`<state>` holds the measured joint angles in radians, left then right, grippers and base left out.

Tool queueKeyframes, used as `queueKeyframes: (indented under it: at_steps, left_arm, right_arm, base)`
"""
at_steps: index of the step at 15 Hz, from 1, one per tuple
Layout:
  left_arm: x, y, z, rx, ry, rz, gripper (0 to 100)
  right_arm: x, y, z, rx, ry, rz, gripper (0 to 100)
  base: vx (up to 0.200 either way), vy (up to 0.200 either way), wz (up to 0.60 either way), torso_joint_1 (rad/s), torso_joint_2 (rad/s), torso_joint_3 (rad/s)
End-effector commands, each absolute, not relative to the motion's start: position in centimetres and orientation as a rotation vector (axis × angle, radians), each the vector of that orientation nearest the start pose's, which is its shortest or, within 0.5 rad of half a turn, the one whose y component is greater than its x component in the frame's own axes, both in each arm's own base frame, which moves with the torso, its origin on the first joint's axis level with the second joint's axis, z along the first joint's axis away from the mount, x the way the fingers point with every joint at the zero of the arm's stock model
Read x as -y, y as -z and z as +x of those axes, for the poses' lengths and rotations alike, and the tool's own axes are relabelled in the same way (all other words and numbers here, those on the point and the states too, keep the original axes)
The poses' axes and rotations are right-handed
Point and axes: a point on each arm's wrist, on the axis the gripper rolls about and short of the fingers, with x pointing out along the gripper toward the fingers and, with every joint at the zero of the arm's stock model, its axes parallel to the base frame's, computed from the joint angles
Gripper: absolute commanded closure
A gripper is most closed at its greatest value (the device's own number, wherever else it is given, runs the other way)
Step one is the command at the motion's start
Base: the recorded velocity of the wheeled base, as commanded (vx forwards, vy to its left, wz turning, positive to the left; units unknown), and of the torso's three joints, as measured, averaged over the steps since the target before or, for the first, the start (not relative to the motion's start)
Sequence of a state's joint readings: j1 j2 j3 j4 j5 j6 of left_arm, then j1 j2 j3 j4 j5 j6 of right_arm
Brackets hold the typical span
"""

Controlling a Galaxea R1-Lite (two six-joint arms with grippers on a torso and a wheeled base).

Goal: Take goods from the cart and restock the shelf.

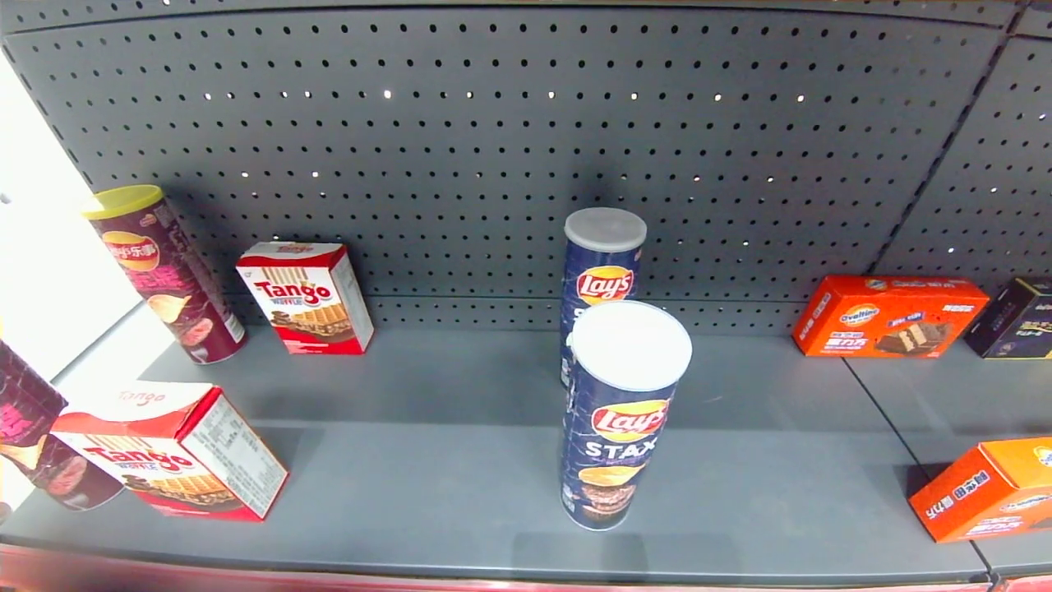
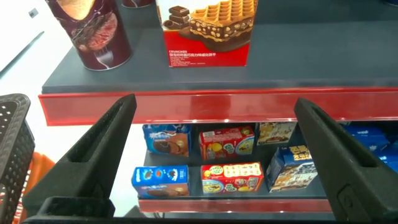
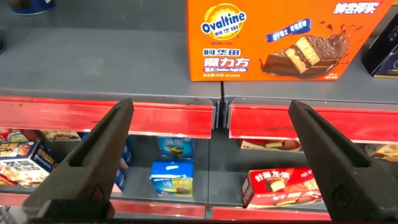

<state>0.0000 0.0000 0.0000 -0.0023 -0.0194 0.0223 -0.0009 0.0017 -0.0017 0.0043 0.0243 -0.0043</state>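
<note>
Left claw (image 2: 214, 102) and right claw (image 3: 210, 104) open.
Each is held level, pointing forward, its jaws spread wide apart.

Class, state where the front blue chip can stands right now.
The front blue chip can stands upright midway along the shelf in the head view, just before the second blue can, right of the near wafer box.

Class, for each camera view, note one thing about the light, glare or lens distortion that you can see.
Head view: the left edge beside the maroon can is washed out white, bright dots shine through the pegboard holes, and its top edge bows. Left wrist view: the red shelf strip carries pale glossy streaks. Right wrist view: its red strip shows a soft sheen.
</note>
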Motion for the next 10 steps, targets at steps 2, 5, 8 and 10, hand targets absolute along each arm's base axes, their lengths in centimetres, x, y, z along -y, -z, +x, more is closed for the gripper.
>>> queueKeyframes:
  at_steps: [2,5,8,10]
  left_arm:
    - [0.04,-7.58,-2.27,0.002,0.02,0.025,0]
    - [0.05,-7.58,-2.27,0.002,0.021,0.026,0]
    - [0.05,-7.58,-2.27,0.002,0.021,0.025,0]
    - [0.04,-7.58,-2.27,0.002,0.02,0.021,0]
  right_arm:
    - [-0.06,-7.55,-2.26,-0.008,-0.025,-0.005,0]
    - [-0.06,-7.55,-2.26,-0.008,-0.023,-0.005,0]
    - [-0.06,-7.55,-2.26,-0.008,-0.023,-0.005,0]
    - [-0.06,-7.55,-2.26,-0.008,-0.023,-0.005,0]
  base:
    - [0.0,0.0,0.0,0.0,0.0,0.0]
    - [0.0,0.0,0.0,0.0,0.0,0.0]
    - [0.0,0.0,0.0,0.0,0.0,0.0]
    - [0.0,0.0,0.0,0.0,0.0,0.0]
